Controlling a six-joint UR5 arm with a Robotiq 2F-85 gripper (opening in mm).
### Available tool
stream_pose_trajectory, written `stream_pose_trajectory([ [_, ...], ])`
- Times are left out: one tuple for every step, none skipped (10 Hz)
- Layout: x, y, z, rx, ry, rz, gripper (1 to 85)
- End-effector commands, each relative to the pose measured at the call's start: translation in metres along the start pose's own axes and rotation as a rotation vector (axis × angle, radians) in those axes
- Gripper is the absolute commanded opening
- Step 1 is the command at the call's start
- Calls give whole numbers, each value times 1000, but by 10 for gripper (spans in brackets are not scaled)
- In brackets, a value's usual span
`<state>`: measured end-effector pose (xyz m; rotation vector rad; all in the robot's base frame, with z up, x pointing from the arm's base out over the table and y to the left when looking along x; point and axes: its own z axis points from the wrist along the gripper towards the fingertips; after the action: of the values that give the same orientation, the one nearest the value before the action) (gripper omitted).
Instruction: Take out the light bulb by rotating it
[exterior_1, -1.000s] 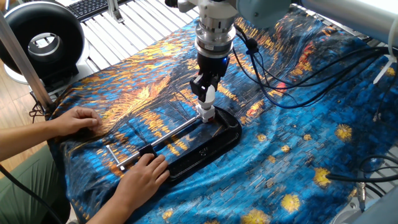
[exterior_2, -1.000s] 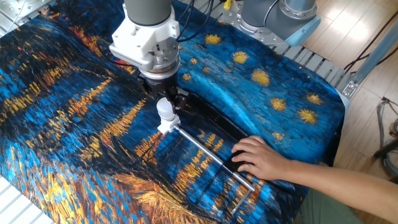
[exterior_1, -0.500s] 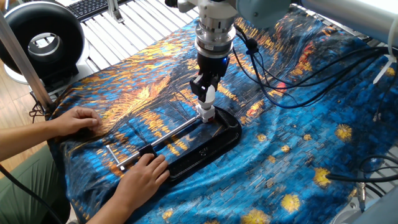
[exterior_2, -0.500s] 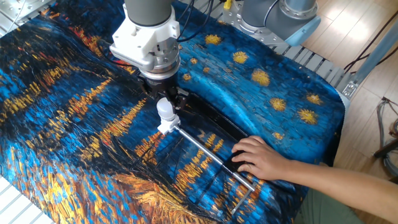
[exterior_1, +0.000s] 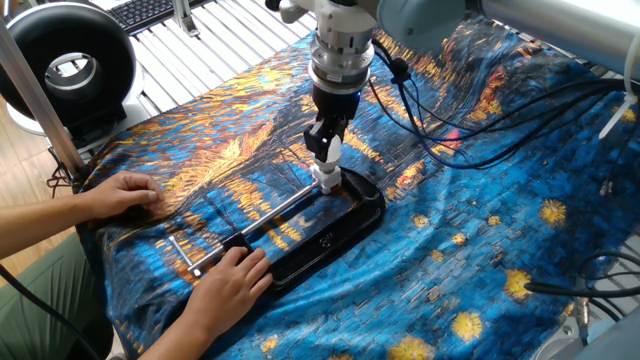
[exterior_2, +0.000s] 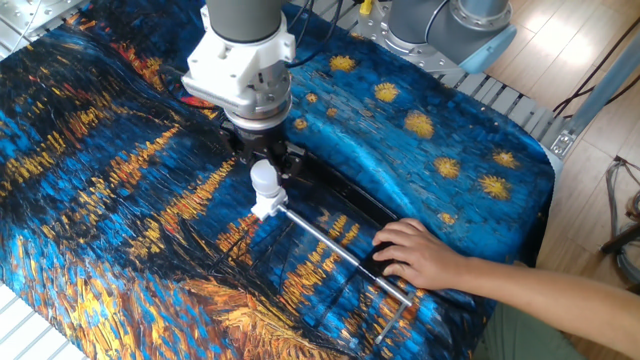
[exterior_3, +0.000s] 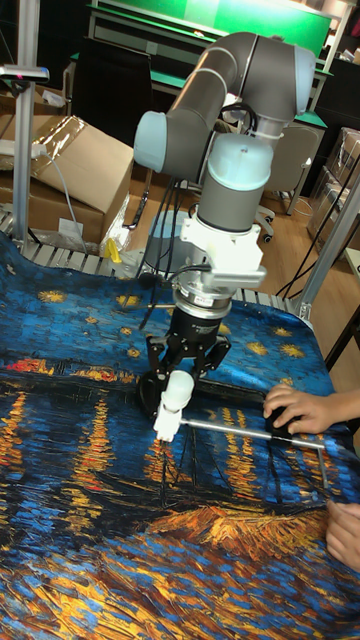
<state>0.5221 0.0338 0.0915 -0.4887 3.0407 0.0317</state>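
The light bulb (exterior_1: 331, 151) (exterior_2: 264, 178) (exterior_3: 178, 391) is small, white and frosted, and stands upright with its neck down on a short white socket (exterior_2: 261, 207) (exterior_1: 325, 181). The socket sits at the end of a metal rod (exterior_2: 330, 247) fixed to a long black base (exterior_1: 330, 235). My gripper (exterior_1: 326, 150) (exterior_2: 264, 170) (exterior_3: 181, 383) comes straight down from above, its black fingers shut on the bulb's globe. I cannot tell whether the neck is still seated in the socket.
A person's hands hold the fixture: one presses the black base (exterior_1: 232, 278) (exterior_2: 418, 254), the other rests on the patterned blue and orange cloth (exterior_1: 120, 192). A black ring light (exterior_1: 70, 70) stands at the back left. Cables (exterior_1: 480, 130) trail across the cloth behind the arm.
The gripper with the bulb has shifted a little to the left in one fixed view, and the socket end followed slightly. The hands stay where they were.
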Motion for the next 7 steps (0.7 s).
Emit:
stream_pose_trajectory([
  [-8, 3, -1, -6, -40, -171, 233],
  [-7, -2, 0, 15, -36, -251, 233],
  [-5, -2, 1, 17, -29, -311, 233],
  [-4, -3, 1, 19, -23, -374, 227],
  [-2, -6, 2, 31, -16, -442, 217],
  [-2, -7, 3, 38, -11, -503, 213],
  [-1, -10, 3, 51, -3, -562, 210],
])
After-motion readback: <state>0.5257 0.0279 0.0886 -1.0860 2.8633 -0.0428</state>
